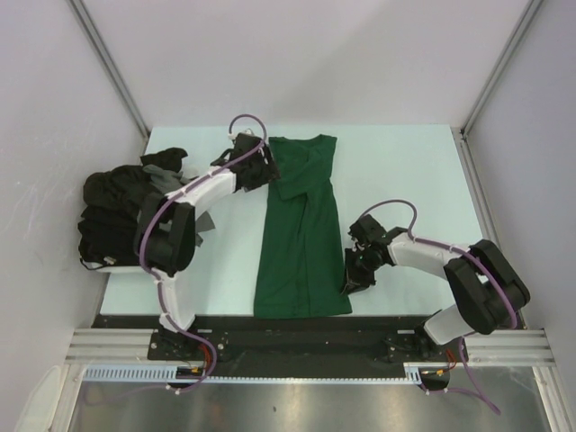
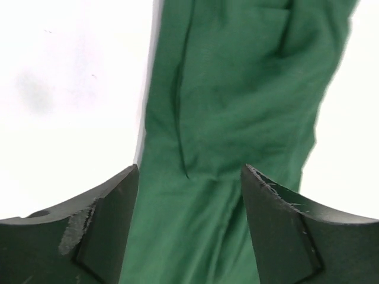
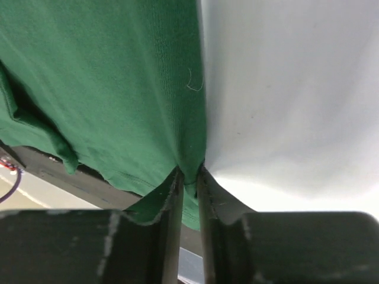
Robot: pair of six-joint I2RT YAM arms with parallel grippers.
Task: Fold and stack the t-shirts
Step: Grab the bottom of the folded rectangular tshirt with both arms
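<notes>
At the left edge of the white table (image 1: 396,171), a pile of black and dark grey t-shirts (image 1: 117,211) is lying in a loose, rumpled heap. Just right of it, the left arm (image 1: 180,225) is reaching toward the far side of the table. The left tool (image 1: 255,166) is poised over the far left edge of the dark green t-shirt (image 1: 301,234), near the shoulder. From the left wrist camera, the left tool (image 2: 189,171) is standing wide open and gripping nothing, with wrinkled green cloth showing through the gap between its fingers. The fingertips are not touching the fabric.

The dark green t-shirt is lying in the middle of the table, folded lengthwise into a long narrow strip. It is running from the collar end at the far side down to the hem at the table's near edge. It is lying well apart from the pile.

At the strip's lower right corner, the right tool (image 1: 357,274) is pressing against the shirt's right edge. The right wrist camera shows the right tool (image 3: 189,174) closed almost completely, its two fingers pinching a fold of the green fabric's edge between them, with bare table to the right of the pinch. The right arm (image 1: 468,279) is bending in from the near right corner.
</notes>
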